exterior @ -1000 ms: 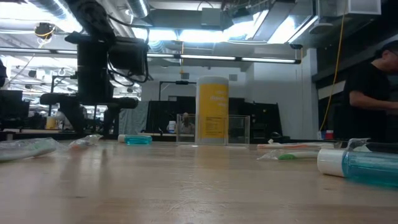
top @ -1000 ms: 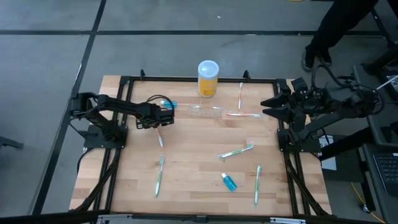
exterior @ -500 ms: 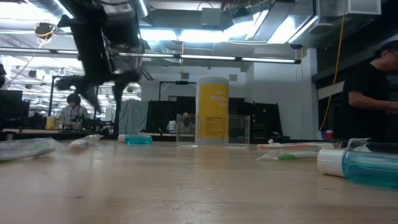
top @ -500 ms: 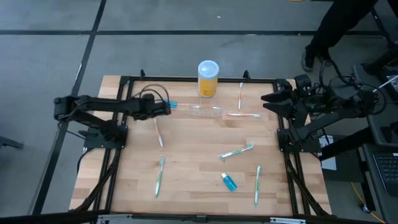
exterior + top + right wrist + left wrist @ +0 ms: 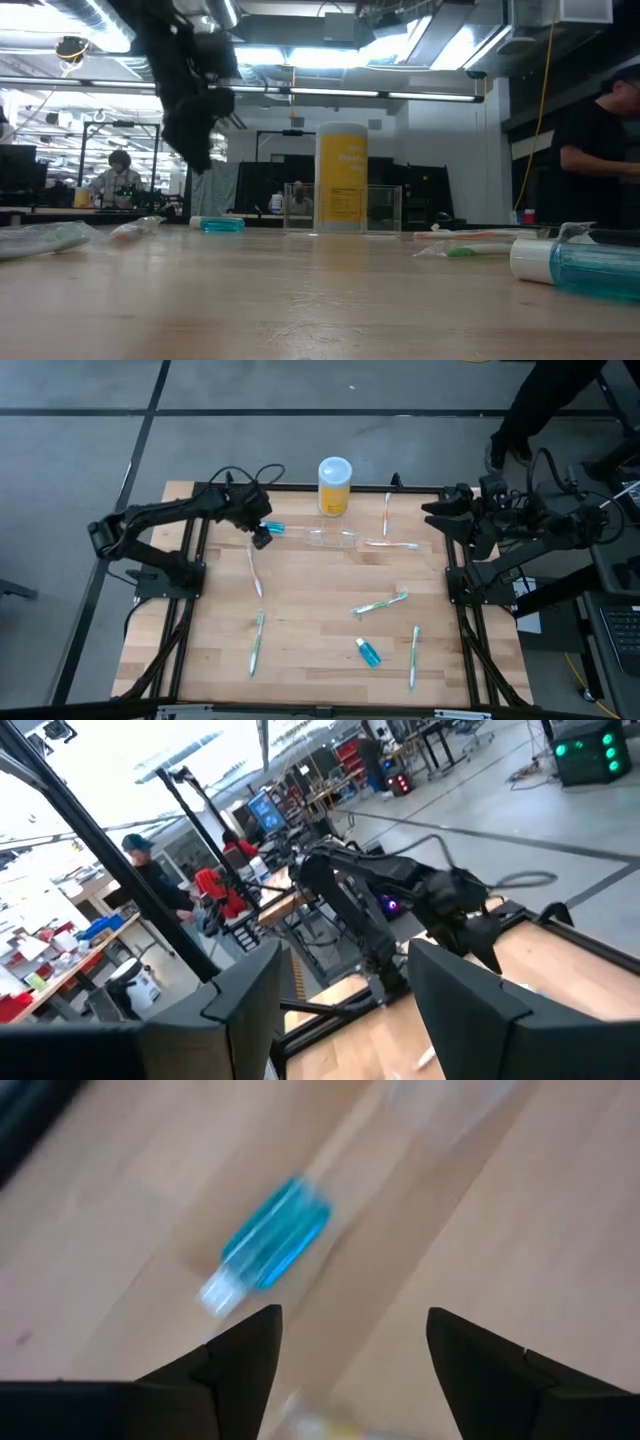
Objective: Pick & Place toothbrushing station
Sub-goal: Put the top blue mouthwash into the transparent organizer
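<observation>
Pale wooden planks make up the worktop, framed by black rails, with a workshop of desks and strip lights behind. At the far edge stands a yellow white-lidded container; just near of it lies the toothbrushing station, a clear holder hard to pick out against the wood. The left hand hangs above the far left part of the worktop, its fingers spread wide and holding nothing. The station lies to its right, a little apart, untouched. A small blue bottle lies just beside this hand, directly under its wrist camera. The right hand waits at the far right edge, fingers apart and empty, with the station well to its left. Several toothbrushes lie scattered, one mid-worktop, and a second blue bottle lies nearer.
</observation>
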Tool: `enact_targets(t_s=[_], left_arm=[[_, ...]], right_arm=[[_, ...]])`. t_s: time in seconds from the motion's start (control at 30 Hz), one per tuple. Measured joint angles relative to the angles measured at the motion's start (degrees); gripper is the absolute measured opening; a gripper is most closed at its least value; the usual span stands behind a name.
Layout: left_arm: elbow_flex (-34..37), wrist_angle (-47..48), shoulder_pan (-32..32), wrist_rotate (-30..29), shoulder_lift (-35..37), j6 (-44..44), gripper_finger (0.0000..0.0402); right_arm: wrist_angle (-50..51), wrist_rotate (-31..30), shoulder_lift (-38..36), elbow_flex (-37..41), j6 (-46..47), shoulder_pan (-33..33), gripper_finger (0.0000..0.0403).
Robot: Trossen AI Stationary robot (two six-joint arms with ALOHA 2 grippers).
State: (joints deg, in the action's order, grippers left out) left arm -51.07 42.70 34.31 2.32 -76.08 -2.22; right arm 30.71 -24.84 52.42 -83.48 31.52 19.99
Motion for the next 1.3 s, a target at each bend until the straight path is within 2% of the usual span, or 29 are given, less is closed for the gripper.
enact_targets(t_s=[0.13,0.2,0.33,0.43,0.5,0.77,1.0,1.3], left_arm=[[-2.3,6.9,3.7,3.9,-4.4,5.2,0.0268],[-3.1,9.3,3.8,-0.5,-5.8,9.7,0.0274],[-4.1,9.9,1.9,-13.9,-7.5,18.2,0.0276],[-4.4,7.2,0.9,-17.9,-7.4,23.9,0.0276],[-4.4,5.6,0.4,-17.2,-7.3,27.5,0.0276],[-4.4,-0.9,0.4,-7.6,-7.5,37.8,0.0276],[-4.4,-0.1,3.2,-6.4,-10.0,40.4,0.0276],[-4.4,-1.8,4.9,-6.5,-16.7,43.6,0.0276]], right_arm=[[-1.5,0.0,0.0,0.0,-0.4,0.0,0.0220],[-1.7,-0.1,0.0,0.0,-0.5,0.0,0.0220],[-1.7,-0.3,0.0,0.0,-0.5,0.0,0.0220],[-2.5,-0.3,0.1,0.0,-0.7,0.0,0.0220],[-2.8,-0.3,0.2,0.0,-0.7,0.0,0.0220],[-2.9,-0.3,1.2,0.0,-0.7,0.0,0.0220],[-3.1,-0.2,2.2,0.0,-0.7,0.0,0.0220],[-5.0,-0.2,2.3,0.0,-0.6,0.0,0.0220]])
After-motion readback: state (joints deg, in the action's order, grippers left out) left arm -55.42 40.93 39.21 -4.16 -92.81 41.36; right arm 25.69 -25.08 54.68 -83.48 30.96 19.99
